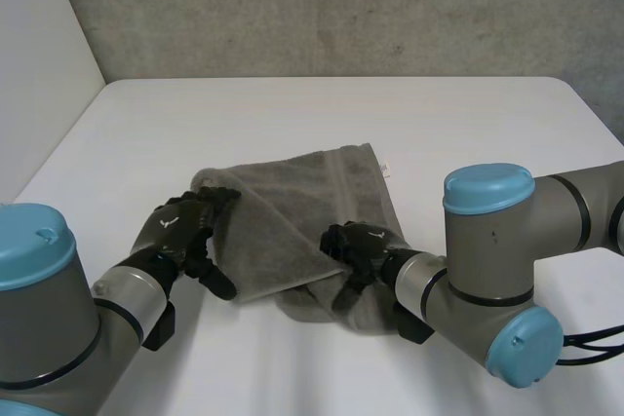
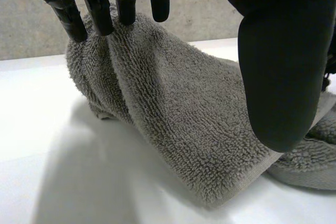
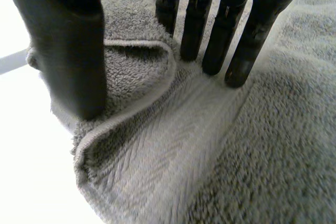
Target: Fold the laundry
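head, towel: grey towel (image 1: 302, 202), one flap folded over itself, lying mid-table (image 1: 292, 114) with a little white tag (image 1: 386, 169) at its 1 o'clock corner
head, left hand: left hand (image 1: 180, 231) sits at the towel's 8 o'clock corner, fingers laid out onto the cloth, thumb poking off towards 5 o'clock over bare table
head, right hand: right hand (image 1: 361, 250) is on the towel's 5 o'clock end, right where the folded flap meets the bunched-up bit
head, backdrop: rough concrete wall (image 1: 341, 7) behind the table

left wrist, left hand: left hand (image 2: 283, 61) is spread open, not gripping anything; straight fingers (image 2: 126, 3) touch the crest of a raised fold, thumb held well apart from them
left wrist, towel: towel (image 2: 184, 119) slopes from the fingertips down to the table (image 2: 52, 129)

right wrist, right hand: right hand (image 3: 68, 51) is also spread; straight fingers (image 3: 197, 24) press their tips into the cloth, and the thumb is planted beside them with a clear gap, nothing pinched as far as it shows
right wrist, towel: towel (image 3: 262, 145) lies flat under the palm, with its hem (image 3: 131, 114) curling in a loop between thumb and fingers
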You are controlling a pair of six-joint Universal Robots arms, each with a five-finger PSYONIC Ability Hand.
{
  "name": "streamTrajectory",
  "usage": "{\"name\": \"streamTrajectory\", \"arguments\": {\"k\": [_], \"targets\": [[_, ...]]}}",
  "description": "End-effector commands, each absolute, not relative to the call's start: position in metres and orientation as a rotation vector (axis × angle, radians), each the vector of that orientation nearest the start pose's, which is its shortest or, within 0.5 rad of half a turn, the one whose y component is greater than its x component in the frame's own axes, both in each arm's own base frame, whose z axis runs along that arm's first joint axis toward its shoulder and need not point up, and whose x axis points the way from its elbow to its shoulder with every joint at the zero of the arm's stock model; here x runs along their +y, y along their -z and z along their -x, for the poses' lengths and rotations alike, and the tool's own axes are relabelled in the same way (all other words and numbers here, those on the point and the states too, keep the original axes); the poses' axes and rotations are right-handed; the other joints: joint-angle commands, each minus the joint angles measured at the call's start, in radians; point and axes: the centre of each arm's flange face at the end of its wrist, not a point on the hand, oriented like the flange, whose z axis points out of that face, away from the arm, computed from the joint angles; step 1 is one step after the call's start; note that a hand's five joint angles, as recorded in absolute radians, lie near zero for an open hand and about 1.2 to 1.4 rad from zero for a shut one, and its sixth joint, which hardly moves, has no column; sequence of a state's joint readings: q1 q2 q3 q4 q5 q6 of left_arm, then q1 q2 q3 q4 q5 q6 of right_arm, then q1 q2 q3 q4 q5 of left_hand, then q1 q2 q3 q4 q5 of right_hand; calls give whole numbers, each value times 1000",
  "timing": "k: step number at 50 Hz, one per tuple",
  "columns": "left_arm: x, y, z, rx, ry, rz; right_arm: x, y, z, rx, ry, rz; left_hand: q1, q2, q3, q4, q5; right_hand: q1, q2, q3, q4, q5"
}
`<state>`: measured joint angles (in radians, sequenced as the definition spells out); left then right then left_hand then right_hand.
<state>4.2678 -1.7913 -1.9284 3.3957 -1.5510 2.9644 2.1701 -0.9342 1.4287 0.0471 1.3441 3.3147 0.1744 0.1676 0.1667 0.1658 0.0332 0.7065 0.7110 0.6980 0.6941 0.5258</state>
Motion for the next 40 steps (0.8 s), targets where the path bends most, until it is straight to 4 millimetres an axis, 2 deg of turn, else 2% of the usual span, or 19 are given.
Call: {"name": "streamTrajectory", "arguments": {"k": [1, 2, 3, 4, 5, 6, 7, 9, 10, 11, 12, 14, 15, 17, 22, 28, 34, 40], "targets": [[-213, -152, 250, 2873, 1991, -413, -219, -141, -337, 2157, 1209, 630, 0, 7, 8, 9, -33, 481, 476, 489, 493, 487], [-213, -152, 250, 2873, 1991, -413, -219, -141, -337, 2157, 1209, 630, 0, 7, 8, 9, -33, 482, 478, 491, 495, 489], [-214, -149, 251, 2876, 1989, -413, -220, -150, -337, 2127, 1243, 625, 0, 7, 8, 9, -33, 642, 638, 651, 655, 648], [-214, -147, 252, 2885, 1985, -405, -220, -150, -337, 2127, 1244, 625, 0, 7, 8, 9, -33, 644, 639, 652, 656, 650], [-214, -147, 252, 2885, 1985, -405, -220, -160, -337, 2096, 1277, 622, 0, 7, 8, 9, -33, 689, 685, 698, 702, 695], [-214, -147, 253, 2897, 1983, -396, -219, -171, -336, 2066, 1309, 619, 0, 7, 8, 9, -33, 690, 685, 698, 702, 696], [-214, -147, 253, 2897, 1983, -395, -219, -171, -336, 2066, 1309, 619, 0, 7, 8, 9, -33, 690, 685, 698, 702, 696], [-214, -148, 256, 2925, 1996, -365, -219, -198, -333, 2002, 1383, 610, 0, 7, 8, 9, -33, 690, 685, 698, 702, 696], [-214, -148, 256, 2925, 1996, -365, -219, -198, -333, 2002, 1383, 610, 0, 7, 8, 9, -33, 690, 685, 698, 702, 696], [-214, -148, 257, 2938, 1999, -344, -218, -212, -332, 1967, 1419, 610, 0, 7, 8, 9, -33, 690, 685, 698, 702, 696], [-213, -149, 258, 2949, 2008, -333, -218, -212, -332, 1966, 1420, 610, 0, 7, 8, 9, -33, 690, 685, 698, 702, 696], [-212, -150, 259, 2958, 2013, -325, -214, -238, -329, 1898, 1485, 608, 0, 7, 8, 9, -33, 690, 685, 698, 702, 696], [-212, -150, 259, 2958, 2013, -325, -214, -238, -329, 1897, 1486, 608, 0, 7, 8, 9, -33, 690, 685, 698, 702, 696], [-215, -154, 263, 2953, 2058, -303, -211, -258, -326, 1847, 1534, 607, 0, 7, 8, 9, -33, 690, 685, 698, 702, 696], [-218, -159, 268, 2955, 2140, -259, -204, -277, -322, 1798, 1577, 608, 0, 7, 8, 9, -33, 690, 685, 698, 702, 696], [-214, -157, 277, 3013, 2181, -208, -196, -290, -320, 1761, 1616, 627, 0, 7, 8, 9, -33, 690, 685, 698, 702, 696], [-214, -158, 282, 3045, 2205, -161, -193, -293, -319, 1750, 1624, 631, 1, 8, 9, 10, -32, 690, 685, 698, 702, 696], [-218, -157, 288, 3126, 2209, -34, -192, -292, -319, 1756, 1622, 632, 1, 8, 9, 10, -32, 690, 685, 698, 702, 696]]}}
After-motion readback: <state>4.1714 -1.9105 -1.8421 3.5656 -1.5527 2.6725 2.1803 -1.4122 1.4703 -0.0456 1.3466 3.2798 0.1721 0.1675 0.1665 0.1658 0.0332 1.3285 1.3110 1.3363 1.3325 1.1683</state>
